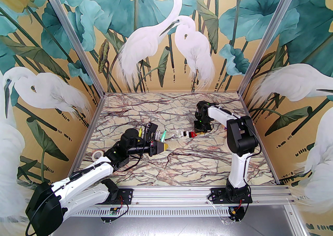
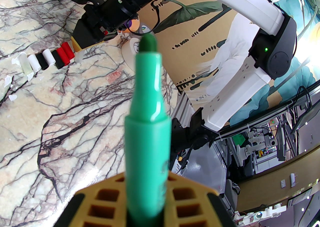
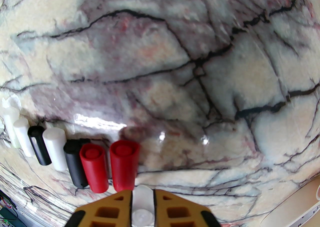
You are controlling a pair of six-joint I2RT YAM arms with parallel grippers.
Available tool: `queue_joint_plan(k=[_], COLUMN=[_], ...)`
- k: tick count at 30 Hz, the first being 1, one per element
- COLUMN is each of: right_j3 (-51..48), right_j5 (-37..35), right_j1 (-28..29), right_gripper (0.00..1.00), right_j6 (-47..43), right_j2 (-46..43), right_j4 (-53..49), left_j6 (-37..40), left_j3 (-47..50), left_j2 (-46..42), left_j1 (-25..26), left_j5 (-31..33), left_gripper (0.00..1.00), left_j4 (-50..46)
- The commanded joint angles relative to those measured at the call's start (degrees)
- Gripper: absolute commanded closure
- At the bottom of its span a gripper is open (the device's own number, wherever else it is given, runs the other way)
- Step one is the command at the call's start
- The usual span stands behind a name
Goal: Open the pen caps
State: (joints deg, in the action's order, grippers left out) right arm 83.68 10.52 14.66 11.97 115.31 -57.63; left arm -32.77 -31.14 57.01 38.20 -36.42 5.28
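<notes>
Pinching a whitish cap (image 3: 142, 208) between nearly closed jaws, the right gripper (image 3: 142, 192) sits low over the table (image 3: 175, 45) at one end of the row of caps (image 3: 50, 146). Row order from the other end: white, white, black, white, black, red, red.

The held cap is just beside the last red cap (image 3: 123, 166), on the side away from the rest of the row and a bit nearer the wrist than its neighbours. Its long axis runs along the fingers, roughly parallel to the laid caps. Can't tell if it touches the marble, because the fingers hide its underside, but it looks close.

The left gripper (image 2: 147, 178) is clamped on the green marker (image 2: 147, 110). The barrel sticks out across the fingers, and the bare dark nib (image 2: 148, 43) points upward. It is well apart from the row, so the right arm is the one in position.

Judgement: the bare nib says this marker is uncapped, and the step in hand is laying the cap down as next in the row. The jaws open sideways, across the cap axis, so one finger moves toward the red cap, and its tip sits near that cap's near end. A wide opening would likely nudge it. A small opening, then a retreat straight back along the axis, looks safer. The round cap may roll once free.
</notes>
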Motion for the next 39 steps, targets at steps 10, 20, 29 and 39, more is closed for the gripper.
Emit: queue_joint_plan(k=[10,20,29,39], right_j3=[0.6,-15.1,-34.4,-44.7], right_j5=[-1.9,-2.0,-2.0,4.6], right_j1=[-0.4,0.8,4.8,5.3], right_gripper=[0.63,0.53,0.21,0.01], right_j6=[1.7,6.4,11.5,14.1], right_j2=[-3.5,-20.2,-43.3,-67.1], right_j4=[4.3,16.0,27.4,24.7], left_j6=[0.4,-1.1,-1.4,-0.2], left_j3=[-0.4,0.7,1.2,-5.9], left_j2=[0.8,-0.2,0.4,4.5], left_j1=[-0.4,-0.3,0.0,4.0], left_j5=[-0.9,1.5,8.2,19.7], left_gripper=[0.86,0.85,0.85,0.84], left_j4=[-0.3,-0.3,-4.3,-12.5])
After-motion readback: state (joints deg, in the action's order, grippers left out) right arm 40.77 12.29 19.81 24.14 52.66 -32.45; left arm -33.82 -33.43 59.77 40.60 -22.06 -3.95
